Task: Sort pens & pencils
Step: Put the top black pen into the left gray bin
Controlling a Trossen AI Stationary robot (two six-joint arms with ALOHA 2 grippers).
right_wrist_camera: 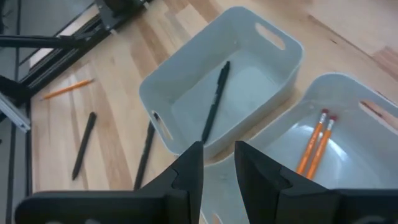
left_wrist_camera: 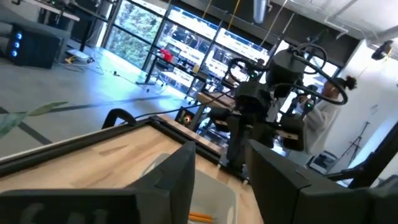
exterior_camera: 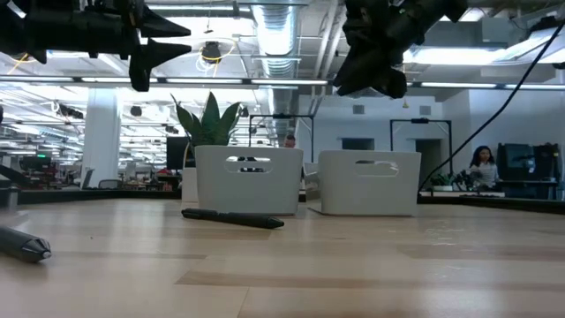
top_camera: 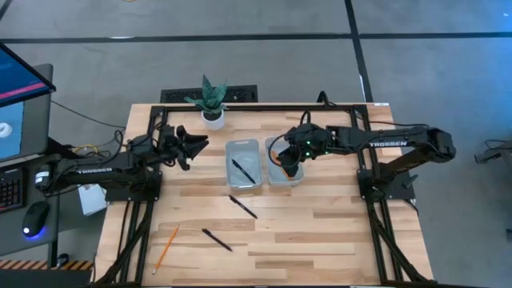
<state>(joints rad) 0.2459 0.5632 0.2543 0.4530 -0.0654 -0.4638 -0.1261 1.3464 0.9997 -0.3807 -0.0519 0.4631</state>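
Two white bins stand side by side mid-table. The left bin (top_camera: pixel 244 166) holds one black pen (right_wrist_camera: pixel 214 102). In the right bin (right_wrist_camera: pixel 348 99) two orange pencils (right_wrist_camera: pixel 316 144) lie side by side. Two more pens (top_camera: pixel 242 206) (top_camera: pixel 216 239) and one pencil (top_camera: pixel 166 246) lie flat on the wood toward the near edge. My right gripper (right_wrist_camera: pixel 219 163) hovers above the right bin's near-left rim, slanting down, narrowly open with nothing between its fingers. My left gripper (top_camera: pixel 192 148) hangs in the air left of the bins, pointing level toward them, open and empty.
A small potted plant (top_camera: pixel 212 102) stands at the far edge behind the left bin. Bare wood stretches across the table's near right part (top_camera: pixel 320 240). People and desks show in the room beyond the table.
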